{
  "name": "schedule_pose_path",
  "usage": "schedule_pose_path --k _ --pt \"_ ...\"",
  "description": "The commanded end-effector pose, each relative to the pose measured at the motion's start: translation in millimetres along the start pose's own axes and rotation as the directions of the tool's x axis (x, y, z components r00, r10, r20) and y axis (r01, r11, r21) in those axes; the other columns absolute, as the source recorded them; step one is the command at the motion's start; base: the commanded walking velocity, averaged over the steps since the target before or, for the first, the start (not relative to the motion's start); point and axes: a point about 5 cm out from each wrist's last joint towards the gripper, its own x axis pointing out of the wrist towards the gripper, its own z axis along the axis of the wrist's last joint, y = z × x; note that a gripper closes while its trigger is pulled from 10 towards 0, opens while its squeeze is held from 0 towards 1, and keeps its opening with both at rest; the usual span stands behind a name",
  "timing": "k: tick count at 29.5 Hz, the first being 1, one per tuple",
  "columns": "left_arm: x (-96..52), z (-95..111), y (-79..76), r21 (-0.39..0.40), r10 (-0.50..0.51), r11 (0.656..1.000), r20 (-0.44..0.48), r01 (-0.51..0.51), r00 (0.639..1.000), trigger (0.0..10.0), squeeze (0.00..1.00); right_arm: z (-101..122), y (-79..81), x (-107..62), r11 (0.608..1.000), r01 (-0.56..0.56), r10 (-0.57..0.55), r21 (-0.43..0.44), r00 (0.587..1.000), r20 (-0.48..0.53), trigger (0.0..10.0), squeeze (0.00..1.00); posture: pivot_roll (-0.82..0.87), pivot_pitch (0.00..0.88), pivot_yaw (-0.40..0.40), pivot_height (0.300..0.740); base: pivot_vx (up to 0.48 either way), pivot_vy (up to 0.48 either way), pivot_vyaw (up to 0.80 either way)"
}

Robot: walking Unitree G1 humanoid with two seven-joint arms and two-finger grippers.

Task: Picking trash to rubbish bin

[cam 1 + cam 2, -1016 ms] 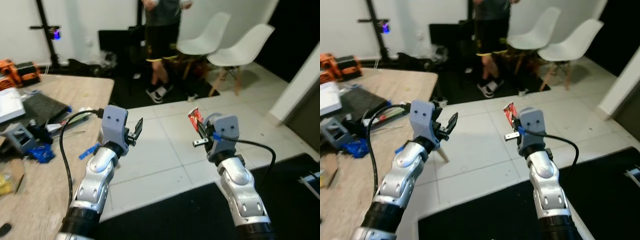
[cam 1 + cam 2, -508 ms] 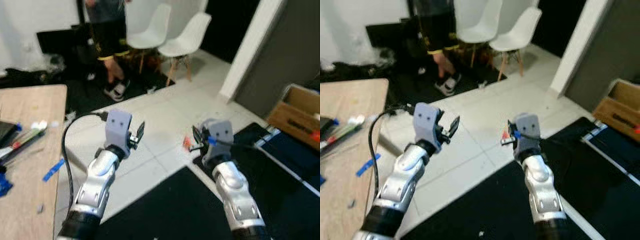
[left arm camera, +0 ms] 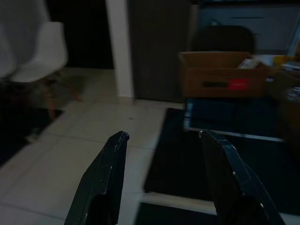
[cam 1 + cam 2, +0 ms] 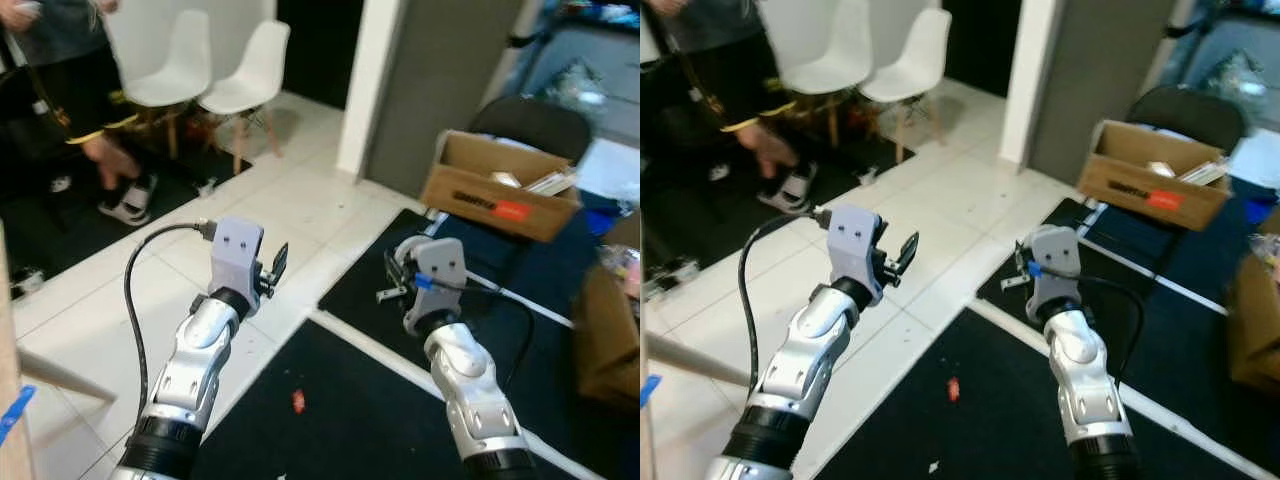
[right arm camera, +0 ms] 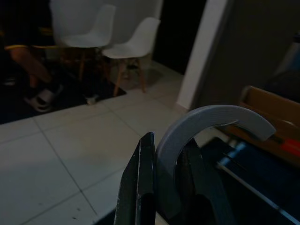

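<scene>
A small red scrap (image 4: 298, 401) lies on the black floor mat (image 4: 340, 440) between my two arms. My right gripper (image 4: 388, 278) is raised at chest height, shut on a grey curved piece (image 5: 211, 123) that sticks out between its fingers. My left gripper (image 4: 276, 264) is held up at the same height, and the left wrist view shows it open (image 3: 161, 136) with nothing between its fingers. An open cardboard box (image 4: 495, 185) with papers inside stands ahead on the right, beyond both grippers.
A person (image 4: 70, 90) stands at the far left beside two white chairs (image 4: 240, 70). A dark chair (image 4: 530, 125) is behind the box. A brown box (image 4: 610, 330) sits at the right edge. White tiles (image 4: 120, 310) lie left of the mats.
The whole view has swung right: the wooden table has gone but for its edge at the far left, and the pillar, mats and cardboard box have come in. The red scrap seen beside the right gripper now lies low on the mat.
</scene>
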Motion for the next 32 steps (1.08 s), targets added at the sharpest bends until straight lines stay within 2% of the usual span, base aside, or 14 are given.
schedule_pose_path --k 1,8,14,30,32 --pt "-1.7 1.3 -0.7 -0.019 -0.004 1.000 0.004 0.004 1.000 10.0 0.00 -3.4 1.8 -2.7 1.000 -0.003 0.004 0.013 1.000 -0.011 10.0 0.00 -0.09 0.029 -0.040 0.740 0.000 0.000 -0.80" --pt "-1.2 -1.4 -1.0 0.022 0.001 1.000 -0.020 0.000 1.000 10.0 0.00 -4.8 3.9 -2.0 1.000 -0.011 0.011 0.016 1.000 -0.018 10.0 0.00 -0.09 0.028 -0.042 0.740 0.000 0.000 -0.80" --pt "-1.2 0.9 -0.4 -0.026 0.012 1.000 -0.003 -0.012 1.000 10.0 0.00 -5.6 2.9 -1.6 1.000 -0.004 0.004 0.018 1.000 -0.022 10.0 0.00 -0.09 0.028 -0.040 0.740 0.000 0.000 -0.80" --pt "-1.3 -0.5 -0.9 -0.034 0.019 0.999 -0.007 -0.019 1.000 10.0 0.00 -10.5 1.7 -1.0 1.000 0.010 -0.009 0.025 0.999 -0.046 10.0 0.00 -0.08 0.024 -0.042 0.740 0.000 0.000 -0.80" --pt "-4.2 -7.7 2.3 -0.058 0.036 0.998 -0.027 -0.038 0.999 10.0 0.00 -19.8 3.3 -2.6 0.999 -0.007 0.011 0.037 0.994 -0.105 10.0 0.00 -0.08 0.023 -0.042 0.740 0.000 0.000 -0.78"
